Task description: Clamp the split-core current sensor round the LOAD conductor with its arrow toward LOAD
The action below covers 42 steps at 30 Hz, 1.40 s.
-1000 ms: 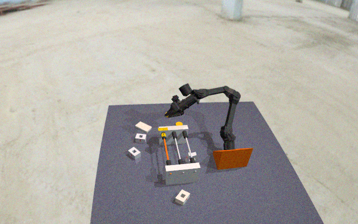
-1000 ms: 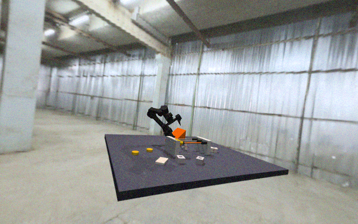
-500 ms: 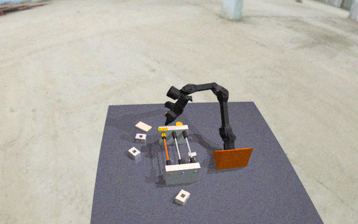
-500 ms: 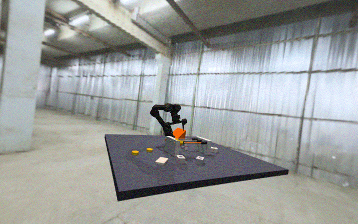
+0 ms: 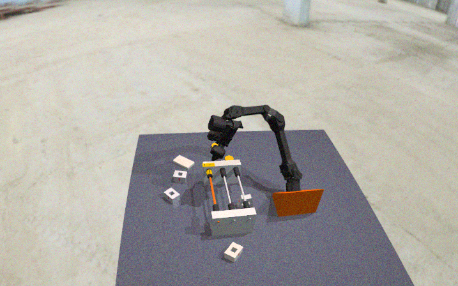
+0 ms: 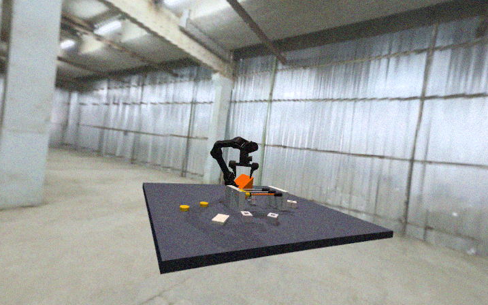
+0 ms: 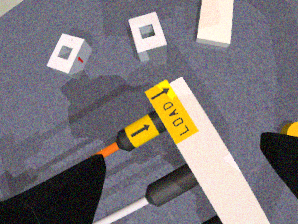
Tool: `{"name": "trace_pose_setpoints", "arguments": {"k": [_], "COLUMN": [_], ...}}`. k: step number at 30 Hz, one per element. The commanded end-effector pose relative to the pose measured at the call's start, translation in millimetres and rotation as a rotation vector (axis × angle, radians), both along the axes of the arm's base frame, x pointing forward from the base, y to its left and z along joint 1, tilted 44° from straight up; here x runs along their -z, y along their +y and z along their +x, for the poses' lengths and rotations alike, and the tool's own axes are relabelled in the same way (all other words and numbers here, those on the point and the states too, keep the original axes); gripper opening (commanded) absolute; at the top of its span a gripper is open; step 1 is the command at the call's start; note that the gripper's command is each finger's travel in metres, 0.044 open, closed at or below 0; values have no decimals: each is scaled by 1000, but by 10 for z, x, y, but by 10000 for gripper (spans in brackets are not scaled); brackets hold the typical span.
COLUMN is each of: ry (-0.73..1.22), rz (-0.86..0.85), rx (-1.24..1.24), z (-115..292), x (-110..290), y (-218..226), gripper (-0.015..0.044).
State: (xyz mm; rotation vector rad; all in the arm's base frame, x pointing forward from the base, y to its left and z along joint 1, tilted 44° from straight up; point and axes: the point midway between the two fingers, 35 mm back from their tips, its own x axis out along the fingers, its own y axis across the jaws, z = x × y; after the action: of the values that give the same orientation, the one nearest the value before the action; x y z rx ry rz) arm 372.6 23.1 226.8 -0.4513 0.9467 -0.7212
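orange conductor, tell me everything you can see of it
The orange conductor is a thin straight rod, outermost of three parallel ones, spanning the gap between two grey end blocks. Dark collars cap both ends. At the far end a yellow sleeve carries a black arrow, next to the yellow LOAD tag. Nothing is clamped round it; the open gripper hovers above.

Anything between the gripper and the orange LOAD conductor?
Nothing visible. The open gripper hangs above the orange conductor at its LOAD label end, with a free line down. The nearest grey conductor lies beside it, apart.
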Motion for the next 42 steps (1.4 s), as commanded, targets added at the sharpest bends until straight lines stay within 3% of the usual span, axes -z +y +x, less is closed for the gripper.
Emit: {"name": "trace_pose_setpoints", "arguments": {"k": [1, 12, 18, 28, 42], "ry": [-4, -4, 108, 359, 375], "rz": [-13, -13, 14, 10, 8], "rx": [0, 0, -75, -189, -195], "z": [9, 9, -292, -1360, -1410], "x": [-28, -28, 578, 1706, 1831], "y": [18, 18, 346, 573, 508], "gripper": [440, 440, 282, 280, 280]}}
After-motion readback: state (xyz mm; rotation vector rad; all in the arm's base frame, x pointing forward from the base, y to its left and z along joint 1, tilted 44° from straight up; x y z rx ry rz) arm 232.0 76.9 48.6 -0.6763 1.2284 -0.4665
